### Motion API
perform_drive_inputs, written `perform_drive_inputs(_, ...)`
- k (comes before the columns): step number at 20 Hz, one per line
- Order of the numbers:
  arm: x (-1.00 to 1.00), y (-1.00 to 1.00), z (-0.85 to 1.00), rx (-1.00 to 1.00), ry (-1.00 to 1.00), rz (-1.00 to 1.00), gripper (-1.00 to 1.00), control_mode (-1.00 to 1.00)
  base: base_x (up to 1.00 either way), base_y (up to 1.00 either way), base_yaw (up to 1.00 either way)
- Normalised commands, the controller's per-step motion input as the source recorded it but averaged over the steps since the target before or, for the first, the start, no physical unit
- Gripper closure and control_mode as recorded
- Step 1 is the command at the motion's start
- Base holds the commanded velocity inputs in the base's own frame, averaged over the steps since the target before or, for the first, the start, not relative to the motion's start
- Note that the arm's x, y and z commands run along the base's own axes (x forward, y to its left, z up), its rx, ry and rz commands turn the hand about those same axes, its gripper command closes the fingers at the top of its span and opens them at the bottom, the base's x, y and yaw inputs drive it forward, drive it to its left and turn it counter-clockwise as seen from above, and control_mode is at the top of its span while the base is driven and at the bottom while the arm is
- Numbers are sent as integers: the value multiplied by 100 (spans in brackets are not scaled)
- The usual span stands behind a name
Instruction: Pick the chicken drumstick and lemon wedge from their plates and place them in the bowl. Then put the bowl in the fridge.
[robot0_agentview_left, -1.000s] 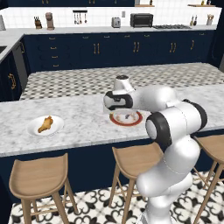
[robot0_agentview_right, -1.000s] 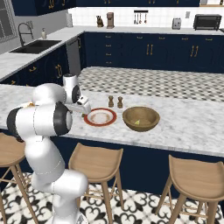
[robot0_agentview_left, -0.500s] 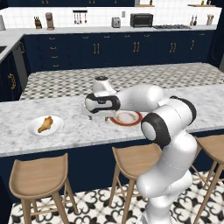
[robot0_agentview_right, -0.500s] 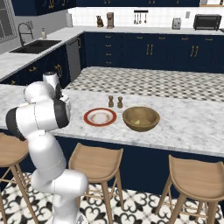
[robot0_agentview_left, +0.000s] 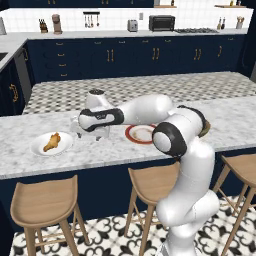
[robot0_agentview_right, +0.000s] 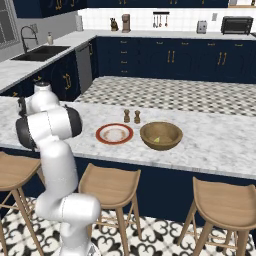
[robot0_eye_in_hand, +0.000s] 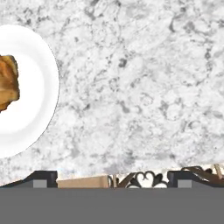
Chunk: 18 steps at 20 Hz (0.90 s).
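Note:
The chicken drumstick (robot0_agentview_left: 51, 141) lies on the plain white plate (robot0_agentview_left: 39, 148) at the left of the island counter. My gripper (robot0_agentview_left: 95, 136) hangs open just above the marble, a short way right of that plate, with nothing between its fingers. From the hand, the plate's rim (robot0_eye_in_hand: 46, 83) and the drumstick (robot0_eye_in_hand: 8, 83) sit at the left edge, and the gripper (robot0_eye_in_hand: 113, 180) is over bare counter. The red-rimmed plate (robot0_agentview_right: 114, 134) looks bare. The wooden bowl (robot0_agentview_right: 160, 135) stands to its right, with a small pale lemon wedge (robot0_agentview_right: 157, 140) inside. The fridge is out of view.
Two small brown pepper shakers (robot0_agentview_right: 131, 116) stand just behind the red-rimmed plate. Wooden stools (robot0_agentview_left: 44, 205) line the near side of the island. My arm (robot0_agentview_left: 150, 110) stretches low across the counter to the left of the red-rimmed plate.
The arm has swung left from above the red-rimmed plate to a spot beside the white plate. The gripper has stayed open. Plates and bowl have not moved.

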Motion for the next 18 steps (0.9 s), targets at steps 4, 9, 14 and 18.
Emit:
perform_drive_inputs(4,36,100,0,-4,-2,0,-100,-100,0,0,0)
perform_drive_inputs(9,60,100,-5,-1,0,0,-100,-100,0,0,0)
perform_drive_inputs(14,46,70,-6,-5,2,0,-100,-100,0,0,0)
perform_drive_inputs(18,25,28,-43,-3,1,0,-100,-100,0,0,0)
